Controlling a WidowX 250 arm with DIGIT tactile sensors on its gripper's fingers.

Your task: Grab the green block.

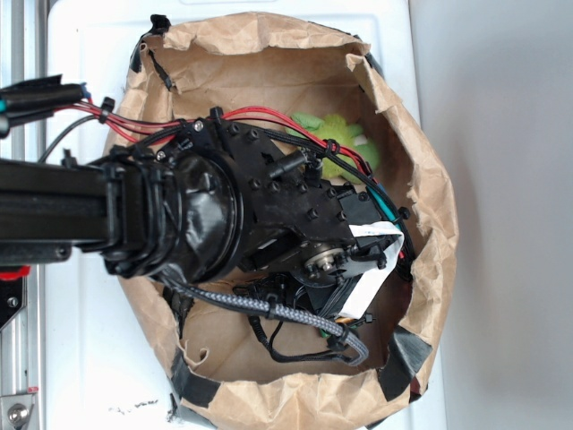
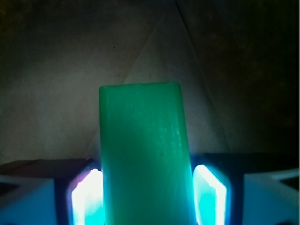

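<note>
Clamped around the green block [image 2: 144, 154], the end effector [image 2: 147, 197] fills the bottom of the wrist view, one glowing pad [image 2: 86, 197] lit up on the left side of the block and its twin on the right, both pressed against its long faces. The block stands on end between them, smooth and bright green under the glow, its flat top reaching about halfway up the picture. Behind it lies creased brown paper, dim and shadowed.

Over to the exterior view now, and going left to right: the black arm [image 1: 54, 206] reaches in from the left edge, red cables [image 1: 134, 121] running along its upper side. It leads into the bulky black wrist housing [image 1: 260, 210], which hangs over the crumpled brown paper bag [image 1: 421, 170], whose opening is ringed with black tape. A braided grey cable [image 1: 269, 309] loops beneath the housing. Just past the housing, at the upper right, a fuzzy yellow-green plush toy [image 1: 345, 134] peeks out inside the bag. From this angle the arm hides the end effector and the block. The bag sits on a white bench [image 1: 89, 358].
</note>
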